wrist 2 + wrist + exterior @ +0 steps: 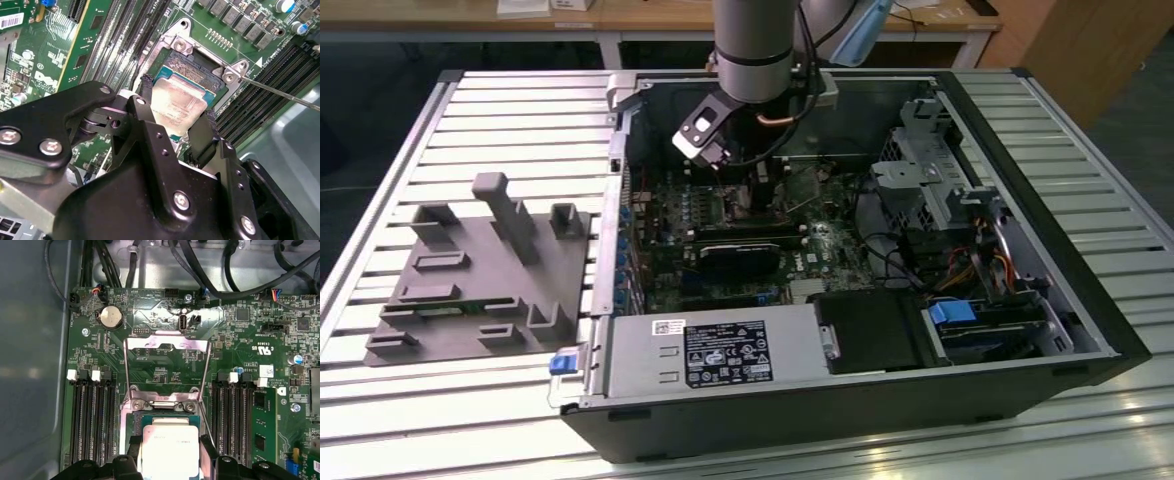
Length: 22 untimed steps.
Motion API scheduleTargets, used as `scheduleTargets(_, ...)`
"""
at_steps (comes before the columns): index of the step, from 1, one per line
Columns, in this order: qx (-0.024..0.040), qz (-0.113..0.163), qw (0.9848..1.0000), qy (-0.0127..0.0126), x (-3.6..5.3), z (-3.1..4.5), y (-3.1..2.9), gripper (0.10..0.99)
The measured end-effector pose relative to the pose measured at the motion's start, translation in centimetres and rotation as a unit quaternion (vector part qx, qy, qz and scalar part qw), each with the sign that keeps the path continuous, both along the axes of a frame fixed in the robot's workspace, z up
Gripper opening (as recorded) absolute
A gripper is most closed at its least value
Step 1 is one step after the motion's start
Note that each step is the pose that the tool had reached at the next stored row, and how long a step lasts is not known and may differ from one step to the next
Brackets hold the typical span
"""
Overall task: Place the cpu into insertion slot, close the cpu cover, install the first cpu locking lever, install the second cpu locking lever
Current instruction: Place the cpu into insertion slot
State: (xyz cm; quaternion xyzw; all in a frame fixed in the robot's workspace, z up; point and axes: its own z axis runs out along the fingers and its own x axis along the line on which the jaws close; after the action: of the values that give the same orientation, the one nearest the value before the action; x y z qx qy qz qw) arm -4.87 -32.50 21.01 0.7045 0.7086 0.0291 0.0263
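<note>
Black hand (177, 102) body up front in the second wrist view, two dark fingers (199, 137) reaching forward. Fingers sit narrowed against opposite edges of the cpu (175, 97), so the hand has the cpu clamped between them. Same grip shows in the first wrist view, a finger on each side of the chip. Cpu has a dull silver top with a teal-green board edge showing at its far side.

Cpu hangs over the insertion slot (194, 64), covering the near part of it; the far strip of dark socket is still exposed. Cannot tell if the chip touches the socket floor. Silvery rim with screws runs round the slot.

Cpu cover (166, 343) is swung open, lying back away from the slot, hinged at the slot's far edge; green board shows through its square window. Thin metal locking lever (280, 93) sticks out from the slot corner, raised, not latched.

Motherboard (240, 330) around it: black memory slots (92, 425) on both sides of the socket, a coin cell battery (111, 317) beyond the cover, and a green memory module (262, 425) seated in one slot.

Exterior view: the arm (754, 50) comes down into an open computer case (854, 420) lying on a slatted metal bench (400, 400). Silver power supply (707, 355) sits at the case's near side. Grey parts fixture (480, 270) sits on the bench at the exterior view's left, apart from the case.
</note>
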Motion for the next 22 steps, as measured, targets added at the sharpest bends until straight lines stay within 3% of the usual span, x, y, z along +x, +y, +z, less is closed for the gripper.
scheduleTargets(22, 0.0, -0.004, 1.0, 0.0004, -0.25, -1.41, 0.42, 0.541)
